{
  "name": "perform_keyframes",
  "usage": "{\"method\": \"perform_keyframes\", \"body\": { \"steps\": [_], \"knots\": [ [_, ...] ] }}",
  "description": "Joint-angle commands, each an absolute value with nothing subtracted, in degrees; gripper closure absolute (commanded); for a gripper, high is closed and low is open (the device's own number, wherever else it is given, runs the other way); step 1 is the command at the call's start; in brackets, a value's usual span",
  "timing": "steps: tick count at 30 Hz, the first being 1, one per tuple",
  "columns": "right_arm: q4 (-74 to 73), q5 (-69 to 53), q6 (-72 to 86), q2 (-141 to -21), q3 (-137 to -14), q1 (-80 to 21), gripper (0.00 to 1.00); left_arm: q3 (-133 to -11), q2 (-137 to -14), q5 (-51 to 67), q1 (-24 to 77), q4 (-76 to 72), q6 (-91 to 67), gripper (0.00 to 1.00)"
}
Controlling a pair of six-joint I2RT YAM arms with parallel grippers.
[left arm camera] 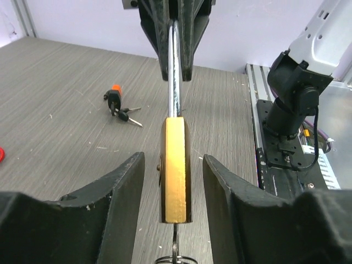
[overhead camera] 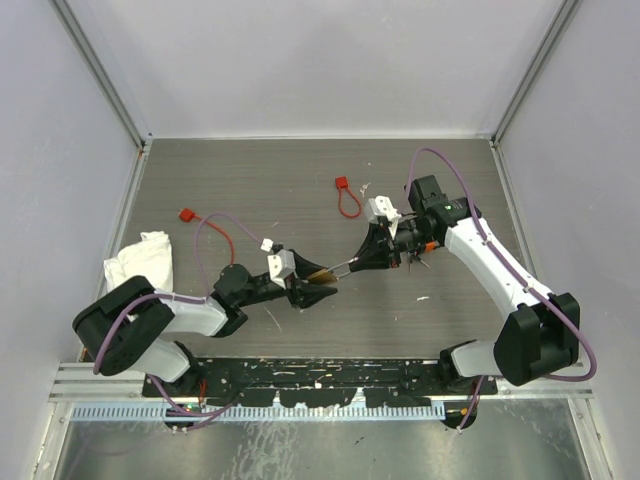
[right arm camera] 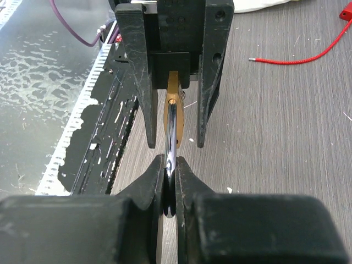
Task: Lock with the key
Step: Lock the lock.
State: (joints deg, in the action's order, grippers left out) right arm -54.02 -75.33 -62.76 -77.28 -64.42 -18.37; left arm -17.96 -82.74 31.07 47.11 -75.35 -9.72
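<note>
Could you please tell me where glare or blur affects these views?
Left wrist: glare streaks the padlock shackle; the left gripper's fingers nearest the lens look soft, the key sharp. Right wrist: the shackle glints where the right gripper pinches it. Top external: even light, faint shadows.

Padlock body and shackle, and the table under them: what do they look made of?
The padlock body looks like brass: yellow-gold, dull satin face. The shackle is probably steel: bright silver with mirror-like glints. The table is grey with fine streaky grain, perhaps wood-look laminate; hard to be sure.
</note>
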Motion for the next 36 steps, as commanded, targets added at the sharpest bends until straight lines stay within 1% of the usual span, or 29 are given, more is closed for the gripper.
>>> {"method": "perform_keyframes", "body": {
  "steps": [1, 5, 6, 8, 12, 18, 21, 24, 27, 30, 32, 36],
  "knots": [
    [-50.2, -81.8, -59.9, -75.8, -65.6, -18.3, 0.99, -20.2, -82.6, 32.8, 46.8, -81.9, -11.2, 0.52],
    [-44.3, -82.1, -54.3, -75.0, -64.0, -18.3, 0.99, -20.9, -83.0, 34.3, 46.8, -81.9, -13.4, 0.55],
    [-43.4, -82.2, -53.4, -74.7, -63.6, -18.3, 0.99, -21.1, -83.0, 34.4, 46.8, -81.9, -13.8, 0.56],
    [-42.0, -82.2, -52.1, -74.3, -63.3, -18.3, 0.99, -21.2, -83.1, 34.4, 46.8, -81.9, -14.3, 0.64],
    [-41.6, -82.1, -51.6, -74.1, -63.2, -18.2, 0.99, -21.2, -83.3, 34.3, 46.8, -81.9, -15.0, 0.68],
    [-41.7, -81.2, -52.0, -73.2, -63.1, -18.2, 0.99, -19.9, -82.7, 32.4, 46.8, -81.9, -14.3, 0.66],
    [-41.7, -79.9, -52.5, -72.4, -63.0, -17.9, 0.99, -18.8, -81.0, 31.8, 46.4, -79.5, -12.2, 0.64],
    [-42.1, -78.6, -53.6, -71.9, -62.8, -17.9, 0.99, -19.0, -77.8, 32.6, 45.8, -72.2, -9.6, 0.61],
    [-46.1, -77.1, -57.8, -72.5, -63.7, -18.0, 0.99, -20.0, -73.4, 33.1, 45.6, -60.9, -5.9, 0.59],
    [-51.0, -75.8, -63.2, -74.0, -65.2, -18.1, 0.99, -21.1, -67.5, 32.5, 45.6, -50.4, -2.6, 0.53],
    [-52.6, -74.9, -65.0, -74.7, -65.8, -18.5, 0.99, -21.4, -65.3, 32.4, 45.6, -46.6, -1.4, 0.50],
    [-53.0, -74.6, -65.7, -74.7, -65.9, -19.0, 0.99, -22.3, -64.3, 33.7, 45.6, -42.9, -0.8, 0.51]
  ]
}}
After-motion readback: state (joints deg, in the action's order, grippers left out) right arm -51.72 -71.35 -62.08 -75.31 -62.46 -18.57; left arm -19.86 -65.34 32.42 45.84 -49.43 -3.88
